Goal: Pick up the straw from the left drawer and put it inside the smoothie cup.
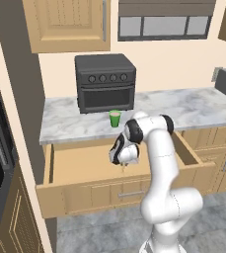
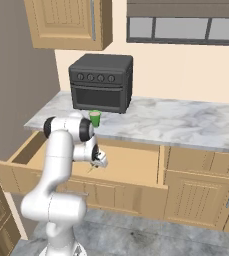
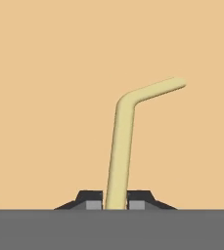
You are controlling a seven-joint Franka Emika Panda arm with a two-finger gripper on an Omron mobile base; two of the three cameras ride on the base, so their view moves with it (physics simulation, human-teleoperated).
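I'm looking at a kitchen wall: light-wood cabinets above and below, and a grey-veined marble surface (image 1: 193,111) running across, smooth and glossy. A boxy black toaster oven (image 1: 105,82) sits on it with a row of knobs over its door. Under the surface the wide left drawer (image 1: 70,165) stands pulled out, a shallow tray of plain pale wood with a panelled front and a slim metal bar handle.

The white arm bends down over the drawer, and my hand (image 1: 124,159) is low inside it, pointing at the drawer floor. On the hand camera the two dark fingers are pinched nearly together, and the straw (image 3: 121,151) runs up from right between them, so I read that as a grip on the straw. It's a thin, smooth, pale yellow-green tube with a bend near its far end, long axis pointing away from the hand along the drawer bottom. From the base cameras it's barely a sliver under the hand.

The little green cup (image 1: 114,118), a round tumbler with pinkish-cream filling at its top, stands on the surface just in front of the oven, above and behind the hand, close by. So the coming move, as I judge it, is up and back: lift clear of the drawer's edge, then turn the straw upright to drop its end into that small mouth.
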